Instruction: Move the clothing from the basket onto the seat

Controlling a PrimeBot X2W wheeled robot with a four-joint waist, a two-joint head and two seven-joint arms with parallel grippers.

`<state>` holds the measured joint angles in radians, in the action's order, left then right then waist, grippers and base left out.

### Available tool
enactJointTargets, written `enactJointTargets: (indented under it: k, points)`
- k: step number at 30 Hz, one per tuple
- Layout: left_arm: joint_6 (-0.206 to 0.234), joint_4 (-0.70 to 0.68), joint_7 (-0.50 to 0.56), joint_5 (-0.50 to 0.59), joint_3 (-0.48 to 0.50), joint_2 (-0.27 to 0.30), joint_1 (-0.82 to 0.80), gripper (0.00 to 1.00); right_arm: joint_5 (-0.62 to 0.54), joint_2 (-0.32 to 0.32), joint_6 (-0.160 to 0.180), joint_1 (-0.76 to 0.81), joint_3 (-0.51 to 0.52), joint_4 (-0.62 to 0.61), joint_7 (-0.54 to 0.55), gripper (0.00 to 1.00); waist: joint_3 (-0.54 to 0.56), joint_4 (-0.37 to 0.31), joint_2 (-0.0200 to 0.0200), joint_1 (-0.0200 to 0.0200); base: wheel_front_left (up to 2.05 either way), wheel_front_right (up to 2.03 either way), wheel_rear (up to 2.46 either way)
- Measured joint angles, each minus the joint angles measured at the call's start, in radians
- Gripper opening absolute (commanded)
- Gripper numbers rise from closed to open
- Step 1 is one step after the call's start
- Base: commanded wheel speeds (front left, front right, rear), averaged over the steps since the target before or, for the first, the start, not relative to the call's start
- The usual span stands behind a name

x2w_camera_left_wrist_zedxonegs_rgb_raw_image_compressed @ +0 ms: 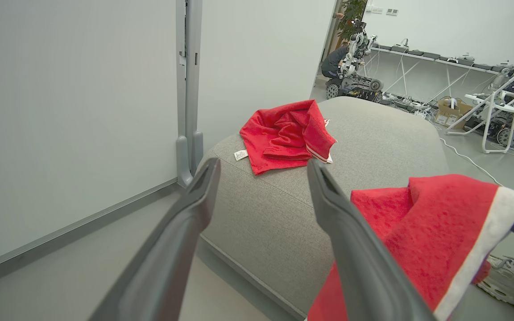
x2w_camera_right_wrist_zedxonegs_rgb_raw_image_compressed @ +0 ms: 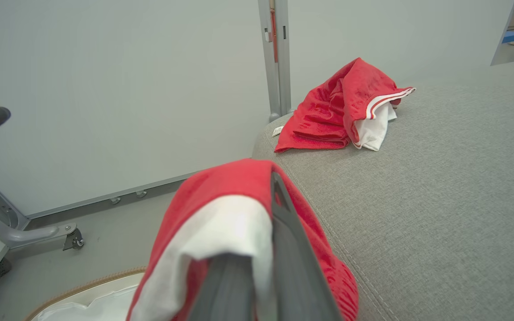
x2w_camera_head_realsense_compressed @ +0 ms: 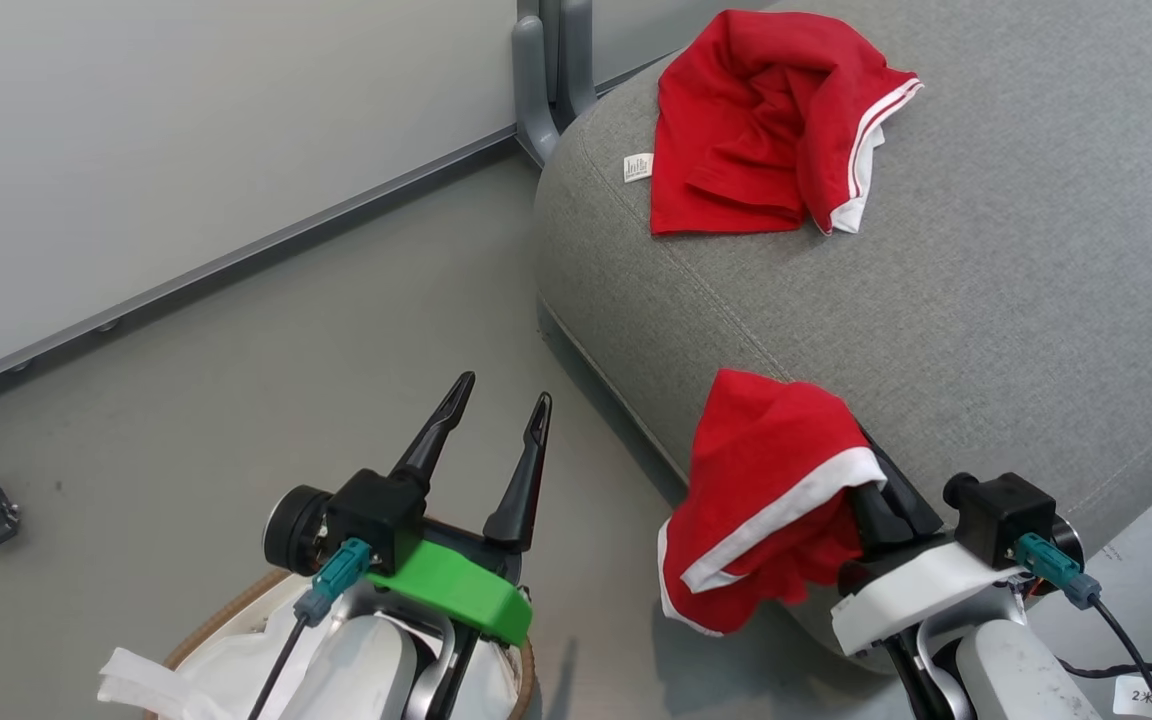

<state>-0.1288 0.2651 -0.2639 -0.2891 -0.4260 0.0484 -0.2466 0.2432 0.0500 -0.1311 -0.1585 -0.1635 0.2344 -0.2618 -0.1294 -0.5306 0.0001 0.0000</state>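
At the lower left of the head view, the oval white perforated plastic basket with a brown woven rim (x2w_camera_head_realsense_compressed: 221, 612) sits on the floor with a crumpled white liner sheet (x2w_camera_head_realsense_compressed: 141, 678) in it. The left arm reaches out above the basket. The left gripper (x2w_camera_head_realsense_compressed: 503, 390) points forward over bare grey floor, its two long dark fingers spread wide with nothing between them.

To its right, the right arm extends towards the near edge of the large grey woven-fabric seat cushion (x2w_camera_head_realsense_compressed: 986, 300). The right gripper (x2w_camera_head_realsense_compressed: 883, 497) has its fingers pressed together, pinching a bright red fabric garment with white trim (x2w_camera_head_realsense_compressed: 776, 480). This garment drapes over the fingers and hangs down at the cushion's front edge; whether it touches the cushion I cannot tell.

Farther back on the seat, well apart from both grippers, lies a second crumpled red garment with white stripes (x2w_camera_head_realsense_compressed: 756, 130), with a small white label (x2w_camera_head_realsense_compressed: 638, 167) at its left edge.
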Motion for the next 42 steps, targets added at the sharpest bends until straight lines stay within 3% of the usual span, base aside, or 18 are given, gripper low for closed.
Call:
enactJointTargets:
  k: [11, 33, 38, 42]
  points:
    - [0.0, 0.011, 0.0, 0.014, -0.009, 0.0, -0.006, 1.0, -0.072, 0.027, 0.0, -0.093, 0.013, -0.008, 0.0, 0.0, -0.042, -0.007, 0.0, 0.0, 0.0, 0.0, 0.0]
    - [0.0, 0.016, 0.0, 0.053, -0.049, 0.058, -0.114, 1.0, -0.16, 0.323, 0.0, -0.593, 0.024, 0.013, 0.0, 0.0, -0.256, 0.058, 0.0, 0.0002, 0.0, 0.0, 0.0]
    - [0.0, 0.011, 0.0, 0.058, -0.052, 0.075, -0.149, 1.0, -0.173, 0.405, 0.0, -0.71, 0.055, 0.056, 0.0, 0.0, -0.312, 0.08, 0.0, 0.0003, 0.0, 0.0, 0.0]
    - [0.0, 0.009, 0.0, 0.063, -0.059, 0.093, -0.178, 1.0, -0.174, 0.441, 0.0, -0.797, 0.149, 0.101, 0.0, 0.0, -0.361, 0.099, 0.0, 0.0003, 0.0, 0.0, 0.0]
